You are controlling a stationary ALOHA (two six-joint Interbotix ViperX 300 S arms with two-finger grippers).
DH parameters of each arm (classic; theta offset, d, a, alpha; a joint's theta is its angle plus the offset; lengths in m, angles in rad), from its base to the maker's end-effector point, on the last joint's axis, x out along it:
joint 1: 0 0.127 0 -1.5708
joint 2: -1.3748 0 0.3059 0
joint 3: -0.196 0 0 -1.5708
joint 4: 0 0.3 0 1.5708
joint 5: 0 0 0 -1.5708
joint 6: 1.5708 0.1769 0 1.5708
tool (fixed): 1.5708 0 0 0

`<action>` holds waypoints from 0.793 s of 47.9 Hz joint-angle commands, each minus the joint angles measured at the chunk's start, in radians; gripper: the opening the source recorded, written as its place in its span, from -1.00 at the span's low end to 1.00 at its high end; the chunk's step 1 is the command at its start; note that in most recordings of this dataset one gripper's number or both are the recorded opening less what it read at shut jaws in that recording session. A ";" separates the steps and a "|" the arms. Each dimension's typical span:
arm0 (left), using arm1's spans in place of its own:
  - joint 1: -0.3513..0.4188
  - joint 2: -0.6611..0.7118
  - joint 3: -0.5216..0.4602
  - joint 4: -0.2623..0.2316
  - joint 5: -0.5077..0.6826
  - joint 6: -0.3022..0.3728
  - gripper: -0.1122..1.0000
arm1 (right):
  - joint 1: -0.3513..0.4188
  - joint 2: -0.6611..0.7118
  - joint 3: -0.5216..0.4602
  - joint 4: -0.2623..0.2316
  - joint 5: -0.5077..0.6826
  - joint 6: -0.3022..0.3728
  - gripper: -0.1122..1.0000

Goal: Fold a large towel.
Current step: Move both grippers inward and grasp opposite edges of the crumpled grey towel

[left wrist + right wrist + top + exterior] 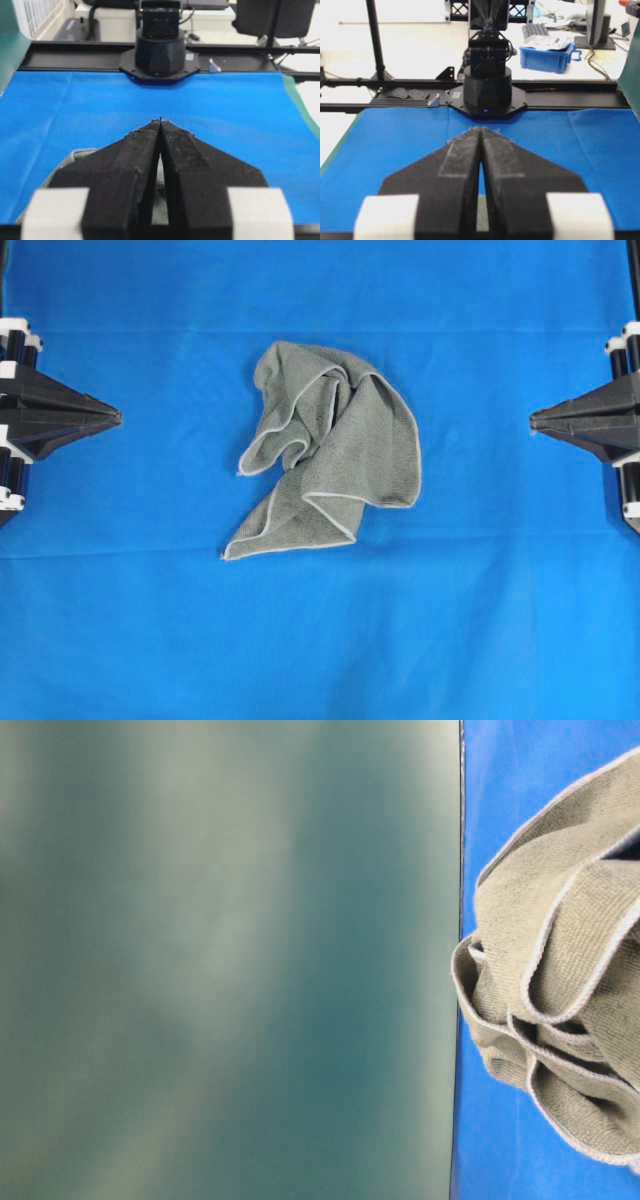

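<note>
I see the towel [335, 445] lying crumpled in the middle of the blue sheet [480, 620] — it is bunched into loose folds, and its pale hem curls over itself in several places. One corner of the towel points toward the lower left in the overhead view.

My left gripper [118, 417] is well apart from the towel, on its left side, with the jaws pressed together and holding nothing. My right gripper [533, 421] is well apart on the towel's other side — also clenched and empty. Both tips point toward the towel.

From table level the towel's folds [560, 980] stand up from the sheet beside a blurred green surface [220, 960].
</note>
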 commanded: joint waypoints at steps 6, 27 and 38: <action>-0.078 0.061 -0.057 -0.034 0.103 -0.012 -0.77 | 0.029 0.048 -0.071 0.005 0.117 0.017 -0.77; -0.241 0.385 -0.104 -0.040 0.118 -0.097 -0.77 | 0.104 0.379 -0.183 0.005 0.411 0.232 -0.77; -0.278 0.650 -0.198 -0.037 0.118 -0.130 -0.70 | 0.104 0.580 -0.227 0.005 0.430 0.295 -0.76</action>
